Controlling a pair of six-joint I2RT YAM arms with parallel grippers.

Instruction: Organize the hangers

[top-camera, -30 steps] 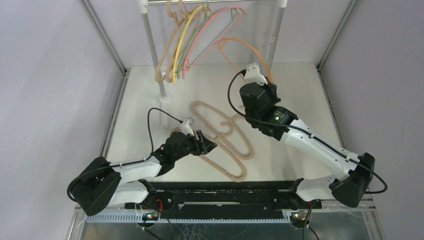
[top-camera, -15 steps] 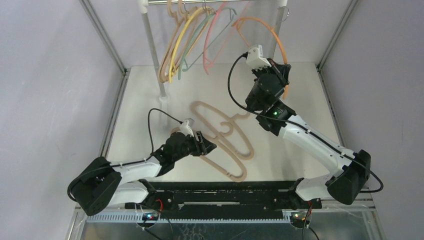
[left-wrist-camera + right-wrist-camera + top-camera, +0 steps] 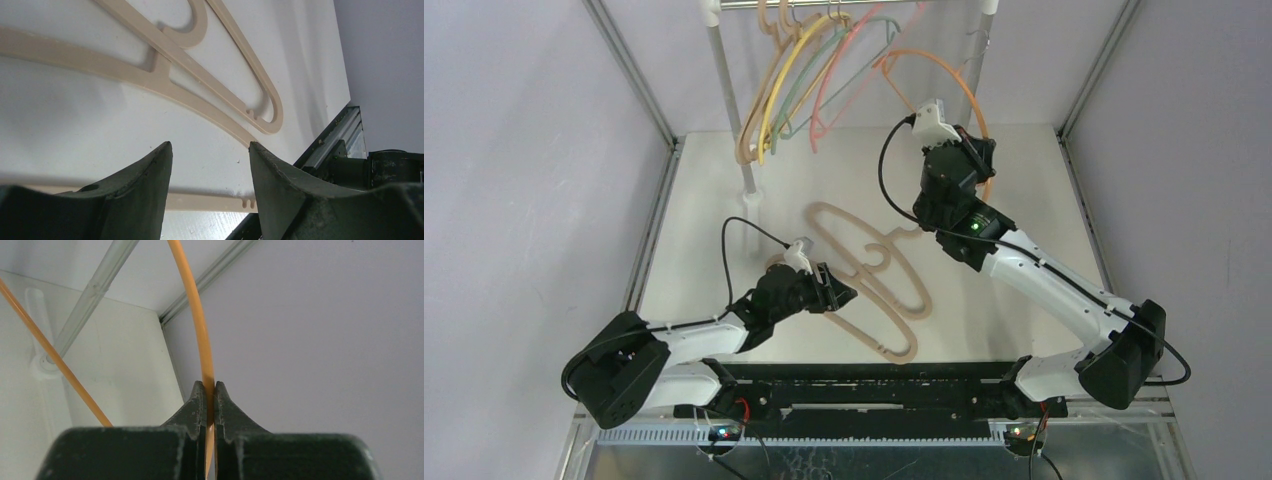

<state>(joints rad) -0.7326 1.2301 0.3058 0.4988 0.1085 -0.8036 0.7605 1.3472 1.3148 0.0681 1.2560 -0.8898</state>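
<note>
- Top external view: a clothes rail on white posts stands at the far edge of the table.
- Hung hangers, some beige plus thin yellow, green and pink, dangle from the rail's left half, swung at a slant.
- The orange hanger is raised at the far right, next to the rail's right post. The right gripper is clamped on its right limb.
- Two beige hangers lie flat and overlapping at the table's centre. The left gripper sits low at their near-left side, jaws apart.
- Left wrist view: the left gripper has its jaws moderately wide with nothing between them. The beige hangers lie on the white surface beyond, and one beige bar crosses just under the fingertips.
- Right wrist view: the right gripper is pinched tight on the thin orange hanger, which rises between the fingertips. A second orange limb slants at left.
</note>
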